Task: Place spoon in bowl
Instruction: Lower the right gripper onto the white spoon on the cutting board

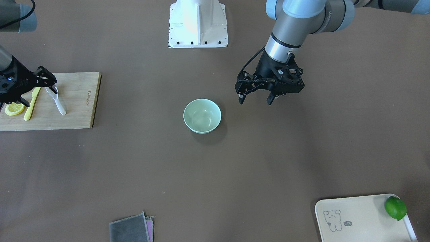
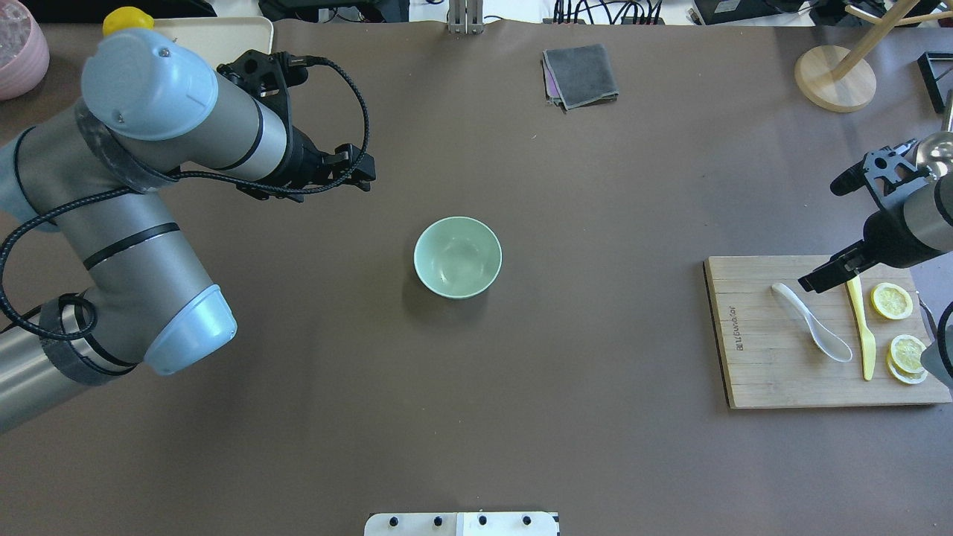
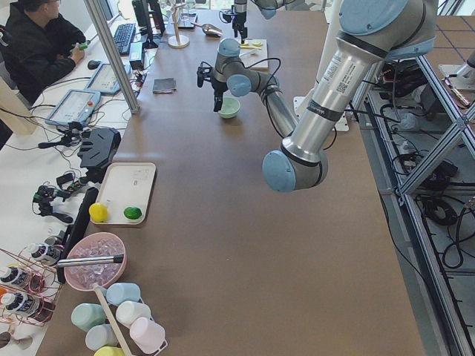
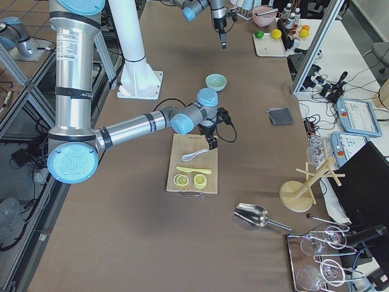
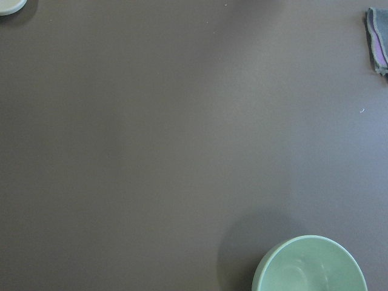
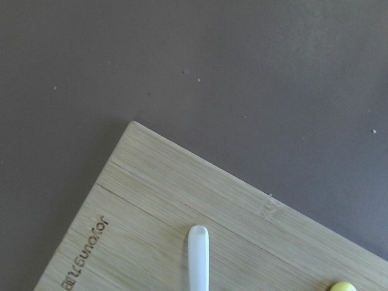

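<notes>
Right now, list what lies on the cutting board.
On the board lie the spoon, a yellow knife and lemon slices. From overhead, the open right gripper covers the knife's far end, so that bit is unseen.

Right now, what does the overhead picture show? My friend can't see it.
A white spoon lies on a wooden cutting board at right, the right gripper open over that board. A mint-green bowl sits empty mid-table; the left gripper hovers at its upper left.
</notes>
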